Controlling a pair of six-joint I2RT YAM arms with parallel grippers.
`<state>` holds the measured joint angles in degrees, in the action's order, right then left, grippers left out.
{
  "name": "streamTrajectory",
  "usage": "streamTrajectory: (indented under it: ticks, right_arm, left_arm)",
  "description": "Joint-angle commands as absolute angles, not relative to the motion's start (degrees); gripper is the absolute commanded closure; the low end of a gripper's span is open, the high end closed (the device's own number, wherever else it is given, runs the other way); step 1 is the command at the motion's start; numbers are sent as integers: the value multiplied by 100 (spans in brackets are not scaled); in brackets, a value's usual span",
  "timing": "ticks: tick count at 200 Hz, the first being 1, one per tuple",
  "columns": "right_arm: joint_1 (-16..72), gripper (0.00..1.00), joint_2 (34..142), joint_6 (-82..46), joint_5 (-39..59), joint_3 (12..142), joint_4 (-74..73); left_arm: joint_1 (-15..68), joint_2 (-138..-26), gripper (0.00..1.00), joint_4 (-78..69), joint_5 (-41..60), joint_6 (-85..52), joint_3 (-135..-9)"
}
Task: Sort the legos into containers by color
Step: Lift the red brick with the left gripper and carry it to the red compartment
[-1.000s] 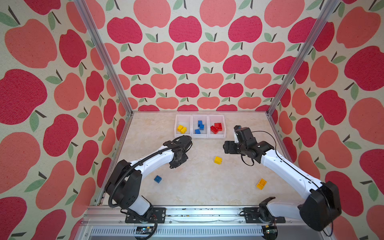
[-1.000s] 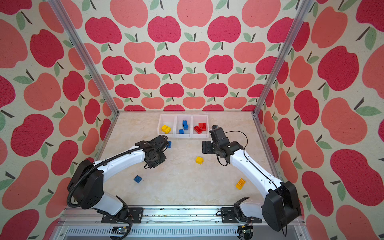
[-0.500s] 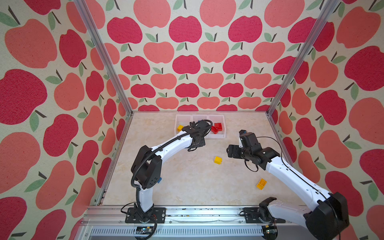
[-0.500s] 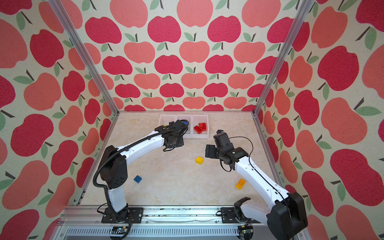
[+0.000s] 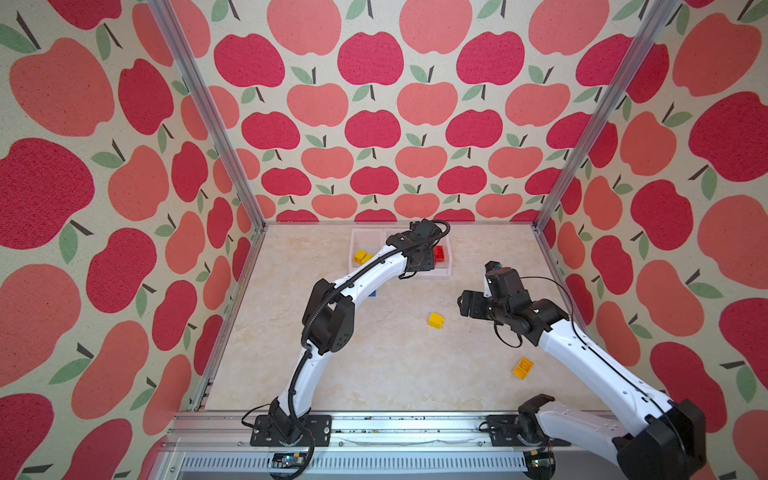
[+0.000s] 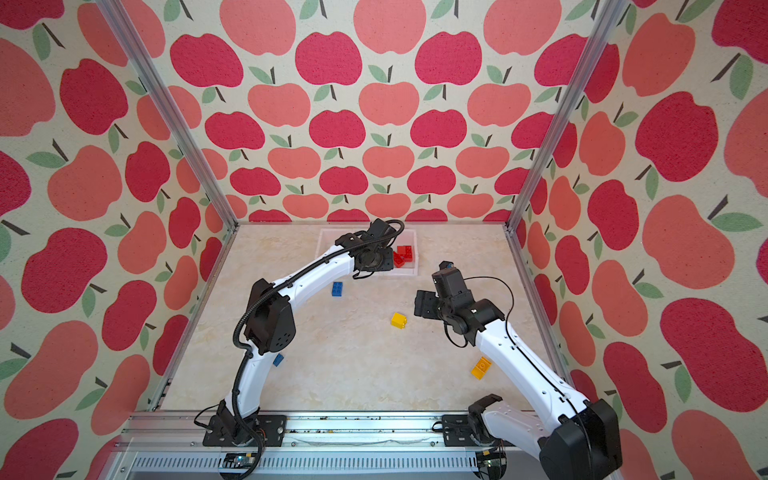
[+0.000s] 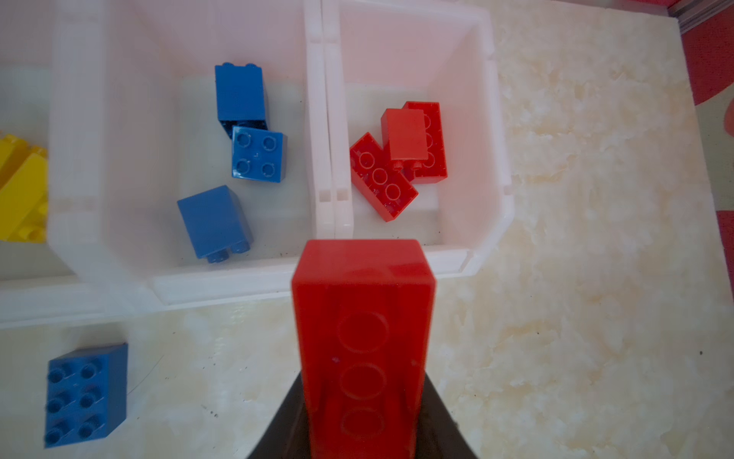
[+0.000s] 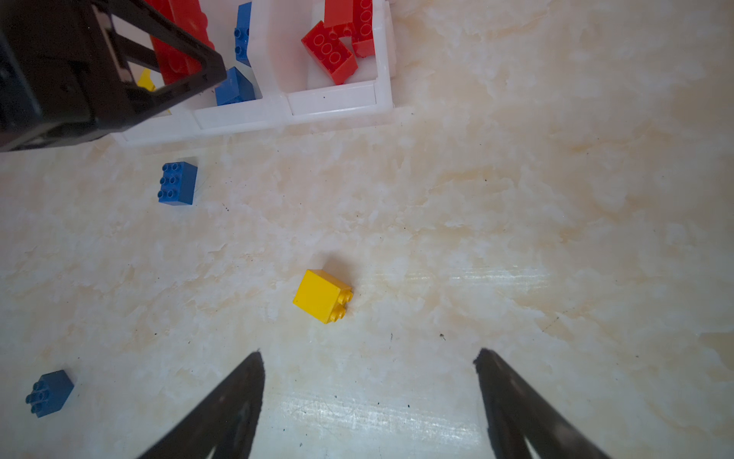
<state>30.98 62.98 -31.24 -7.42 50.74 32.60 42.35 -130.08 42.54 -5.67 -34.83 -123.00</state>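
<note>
In a top view, the left gripper [image 5: 420, 259] hangs over the white bins [image 5: 366, 239]. Left wrist: it clamps 1 red brick [image 7: 363, 337] above a bin's rim. Right wrist: right gripper [image 8: 369, 381] spread wide, empty, near 1 yellow brick [image 8: 322, 296].

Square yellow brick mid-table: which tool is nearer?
Right. The right tool hovers open just short of the square yellow brick; the left tool is away at the containers, gripping a red brick.
</note>
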Motion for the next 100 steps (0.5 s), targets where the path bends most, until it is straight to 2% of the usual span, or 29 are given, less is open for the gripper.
streamTrajectory:
  ticks: [1,48,100]
  right_arm:
    - [3056,14,6205,-3234,-817,5012,3410]
    - [3041,14,6153,-3217,-843,5060,3548]
    - [3028,14,6143,-3234,-844,5078,3606]
  left_arm:
    - [4158,-13365,77,4143,-204,-3309,-12743]
    - [4033,-14074,78,4153,108,-3283,-13633]
    - [3874,-14579,78,4035,351,-3322,-14035]
